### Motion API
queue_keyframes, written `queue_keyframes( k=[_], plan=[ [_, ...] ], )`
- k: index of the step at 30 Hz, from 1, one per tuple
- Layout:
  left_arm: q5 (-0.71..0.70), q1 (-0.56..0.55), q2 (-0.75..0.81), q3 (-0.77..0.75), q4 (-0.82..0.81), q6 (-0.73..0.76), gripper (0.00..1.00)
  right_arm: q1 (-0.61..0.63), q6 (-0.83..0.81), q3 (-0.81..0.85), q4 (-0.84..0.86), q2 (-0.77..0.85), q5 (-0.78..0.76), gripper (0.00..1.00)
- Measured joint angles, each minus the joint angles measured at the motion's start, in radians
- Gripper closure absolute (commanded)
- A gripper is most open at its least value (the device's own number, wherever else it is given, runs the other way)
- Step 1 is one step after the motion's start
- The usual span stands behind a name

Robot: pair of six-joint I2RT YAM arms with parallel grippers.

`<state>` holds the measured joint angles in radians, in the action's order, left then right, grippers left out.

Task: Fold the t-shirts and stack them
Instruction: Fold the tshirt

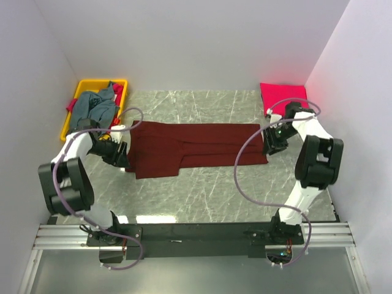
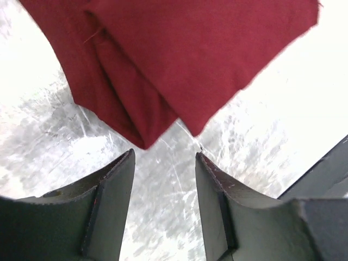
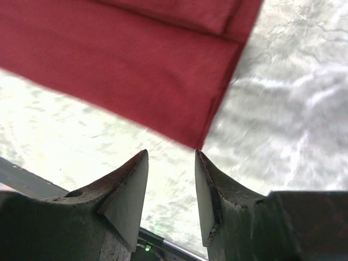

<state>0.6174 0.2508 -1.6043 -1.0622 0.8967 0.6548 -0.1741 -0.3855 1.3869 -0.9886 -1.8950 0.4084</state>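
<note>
The left end effector (image 2: 164, 157) stands with its two fingers apart and nothing between them. It is low over the counter (image 1: 208, 190), and its tips are just short of a folded corner of the dark maroon t-shirt (image 1: 196, 144). The right end effector (image 3: 171, 157) is likewise spread and empty, with the opposite end's near corner just ahead of its fingertips.

Between the two arms the maroon t-shirt lies flat on the marbled counter as a long band. It is doubled over lengthwise, and its left end reaches nearer the arm bases than the rest.

Behind the right arm, in the far right corner, the bright pink-red t-shirt (image 1: 282, 97) lies flat. In the far left corner the yellow bin (image 1: 101, 82) holds the crumpled grey-blue t-shirt (image 1: 98, 110).
</note>
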Motion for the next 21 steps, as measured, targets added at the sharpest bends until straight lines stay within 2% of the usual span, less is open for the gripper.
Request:
queue_keyframes(
  k=[5,13,17,21],
  plan=[
    [-0.018,-0.031,0.113,0.084,0.008,0.069,0.51,0.017,0.009,-0.010,-0.002,0.135,0.055,0.58],
    [-0.145,-0.158,0.113,0.252,-0.091,0.054,0.41,0.145,0.056,-0.042,0.019,0.138,0.100,0.58],
    [-0.190,-0.227,0.116,0.267,-0.163,0.005,0.40,0.207,0.076,-0.048,0.037,0.133,0.104,0.58],
    [-0.221,-0.272,0.103,0.261,-0.231,-0.049,0.42,0.219,0.083,-0.048,0.044,0.119,0.107,0.58]
  ],
)
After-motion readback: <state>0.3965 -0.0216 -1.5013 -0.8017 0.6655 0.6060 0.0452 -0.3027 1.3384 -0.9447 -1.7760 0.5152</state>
